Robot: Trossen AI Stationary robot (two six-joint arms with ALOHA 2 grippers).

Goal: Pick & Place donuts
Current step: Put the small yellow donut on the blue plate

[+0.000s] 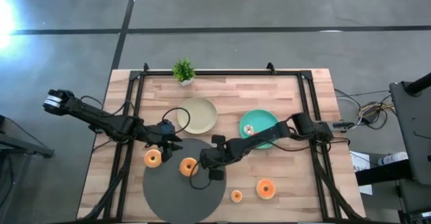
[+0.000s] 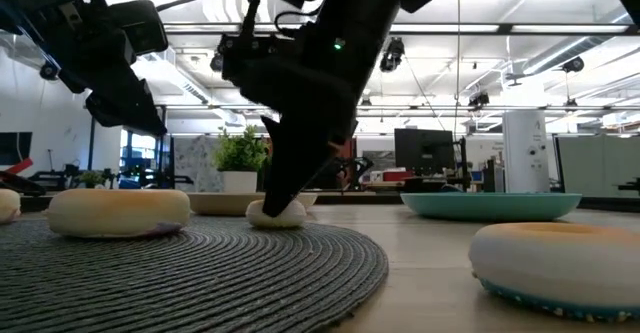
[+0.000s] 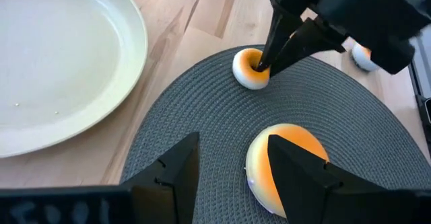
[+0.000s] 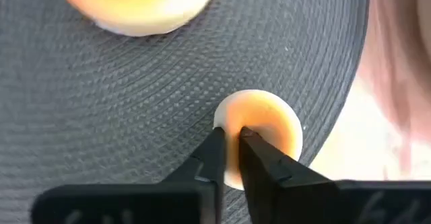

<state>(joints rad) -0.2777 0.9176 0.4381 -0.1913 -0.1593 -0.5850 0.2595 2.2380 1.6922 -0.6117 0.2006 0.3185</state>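
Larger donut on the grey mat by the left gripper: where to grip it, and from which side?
From straight above, across its outer rim: the larger donut lies flat, orange side up, on the mat; the open left gripper hovers over its edge. The right gripper pinches the small donut.

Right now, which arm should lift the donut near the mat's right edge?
Right. Its end effector is already pinched on that donut; the left end effector hangs open over the other donut.
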